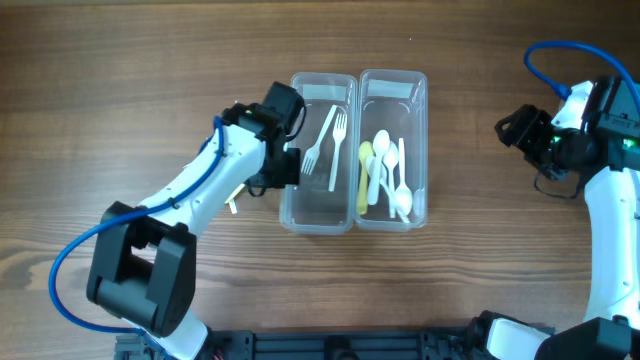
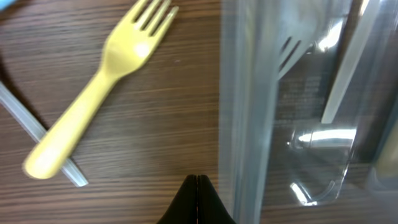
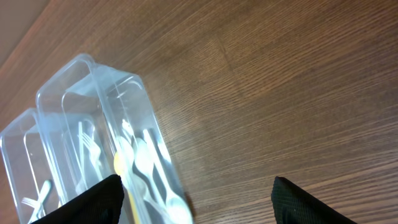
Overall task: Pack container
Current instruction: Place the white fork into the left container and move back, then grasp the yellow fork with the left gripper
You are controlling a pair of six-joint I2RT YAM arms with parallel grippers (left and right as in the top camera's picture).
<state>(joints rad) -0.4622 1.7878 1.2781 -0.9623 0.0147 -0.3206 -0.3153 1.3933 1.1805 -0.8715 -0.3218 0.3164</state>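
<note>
Two clear plastic containers stand side by side mid-table. The left container [image 1: 300,215] holds two white forks [image 1: 322,142]. The right container [image 1: 415,95] holds several white spoons [image 1: 385,170] and one yellow spoon [image 1: 364,180]. A yellow fork [image 2: 93,93] lies on the wood just left of the left container [image 2: 249,124]; in the overhead view it is mostly hidden under the left arm. My left gripper [image 2: 198,180] is shut and empty, low beside that container's left wall [image 1: 283,165]. My right gripper [image 3: 196,199] is open and empty, far right of the containers [image 1: 520,128].
A white utensil's handle [image 2: 37,130] lies under the yellow fork's handle. The right wrist view shows both containers [image 3: 93,106] at its left, with bare wood to the right.
</note>
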